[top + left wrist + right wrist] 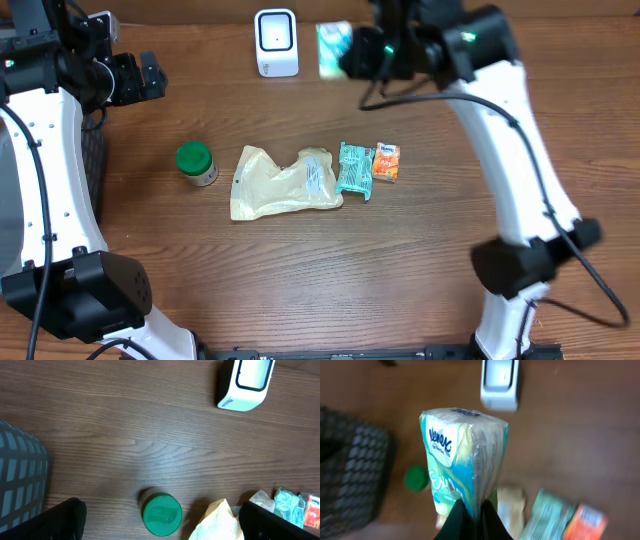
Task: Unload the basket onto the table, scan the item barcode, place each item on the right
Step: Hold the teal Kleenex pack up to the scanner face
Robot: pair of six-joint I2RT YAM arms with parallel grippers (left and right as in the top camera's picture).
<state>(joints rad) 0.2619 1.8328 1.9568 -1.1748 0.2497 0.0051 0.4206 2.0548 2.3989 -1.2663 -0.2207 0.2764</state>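
Note:
My right gripper (362, 52) is shut on a teal and white Kleenex tissue pack (333, 48), pinching its bottom seam, and holds it up just right of the white barcode scanner (276, 42) at the back of the table. In the right wrist view the tissue pack (460, 455) stands upright above the gripper (474, 517), with the scanner (500, 382) beyond it. No barcode shows on the pack. My left gripper (150, 78) hangs open at the far left. In its wrist view the gripper (165, 522) has nothing between its fingers and looks down on a green-lidded jar (161, 514).
On the table lie the green-lidded jar (196, 163), a beige pouch (285, 182), a teal packet (355, 169) and an orange packet (387, 162). A dark mesh basket (20, 480) stands at the left edge.

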